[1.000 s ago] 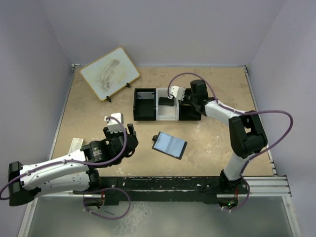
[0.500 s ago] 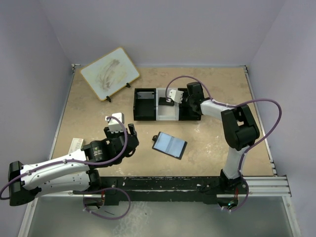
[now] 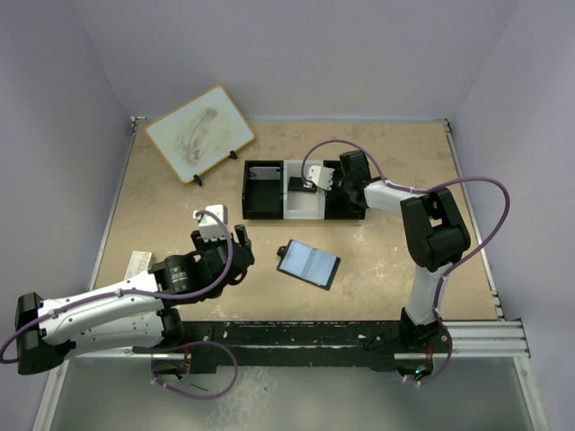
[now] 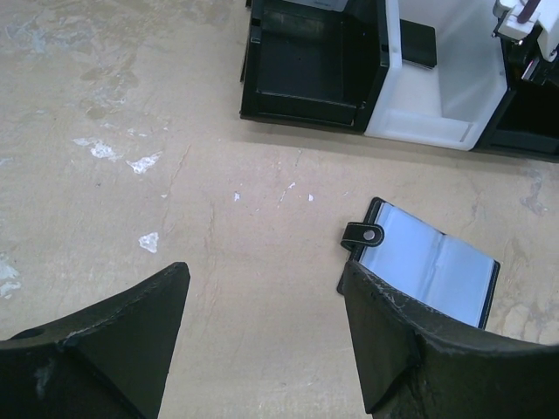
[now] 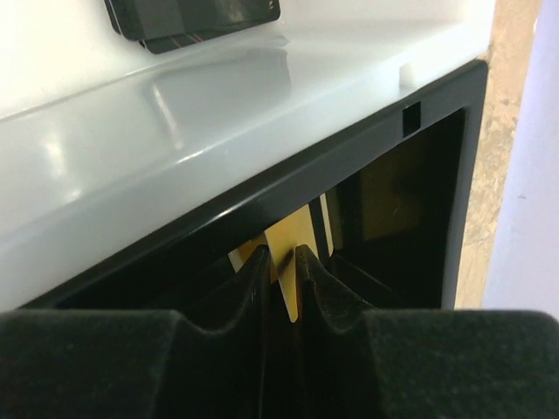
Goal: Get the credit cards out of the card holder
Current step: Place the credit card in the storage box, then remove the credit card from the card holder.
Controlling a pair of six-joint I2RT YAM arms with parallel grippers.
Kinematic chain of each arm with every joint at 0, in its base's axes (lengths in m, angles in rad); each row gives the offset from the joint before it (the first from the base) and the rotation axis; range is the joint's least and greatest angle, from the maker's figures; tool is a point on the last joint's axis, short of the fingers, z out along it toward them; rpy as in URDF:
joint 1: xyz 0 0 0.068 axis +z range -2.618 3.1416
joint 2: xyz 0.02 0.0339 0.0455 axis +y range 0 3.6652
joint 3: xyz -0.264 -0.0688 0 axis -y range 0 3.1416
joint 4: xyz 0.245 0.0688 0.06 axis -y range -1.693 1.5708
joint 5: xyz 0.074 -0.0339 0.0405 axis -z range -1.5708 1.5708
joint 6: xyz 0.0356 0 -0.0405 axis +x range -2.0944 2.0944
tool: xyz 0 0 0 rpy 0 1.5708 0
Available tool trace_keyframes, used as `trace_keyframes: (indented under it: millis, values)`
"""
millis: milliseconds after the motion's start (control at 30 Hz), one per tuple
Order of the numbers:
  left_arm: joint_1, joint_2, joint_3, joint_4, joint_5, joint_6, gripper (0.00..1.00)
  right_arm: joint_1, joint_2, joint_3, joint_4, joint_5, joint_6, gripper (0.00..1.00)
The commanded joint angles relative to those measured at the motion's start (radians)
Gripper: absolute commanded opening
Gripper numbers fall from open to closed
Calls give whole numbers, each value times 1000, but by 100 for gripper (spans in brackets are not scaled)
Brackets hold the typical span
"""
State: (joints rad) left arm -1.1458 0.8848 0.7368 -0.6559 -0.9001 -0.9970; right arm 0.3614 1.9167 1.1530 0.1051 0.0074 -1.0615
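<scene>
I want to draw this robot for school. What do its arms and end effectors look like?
Both the left arm and the right arm have white shells and chunky black joints. A thin purple cable loops along each. The left end effector and right end effector each have two dark, wedge-shaped fingers.

Beige mottled tabletop (image 3: 377, 260), open card holder (image 3: 308, 263), black-and-white tray (image 3: 263, 196), propped sketch board (image 3: 199, 133), small box (image 3: 137, 262)
</scene>
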Motion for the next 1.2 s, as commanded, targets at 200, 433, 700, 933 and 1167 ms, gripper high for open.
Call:
trace_keyframes:
  millis: [200, 433, 700, 933, 1167]
  values:
    - [7, 32, 24, 53, 44, 38, 69, -2, -76, 53, -79, -33, 49, 26]
    - [8, 39, 26, 51, 64, 34, 69, -3, -124, 58, -63, -23, 99, 27]
    - [76, 84, -14, 178, 195, 69, 70, -3, -356, 72, -37, 7, 800, 40]
    - [176, 182, -42, 365, 393, 115, 69, 12, -493, -77, -300, -37, 1458, 46]
    - [180, 368, -4, 493, 502, 138, 66, 116, -749, -497, -104, -148, 1825, 51]
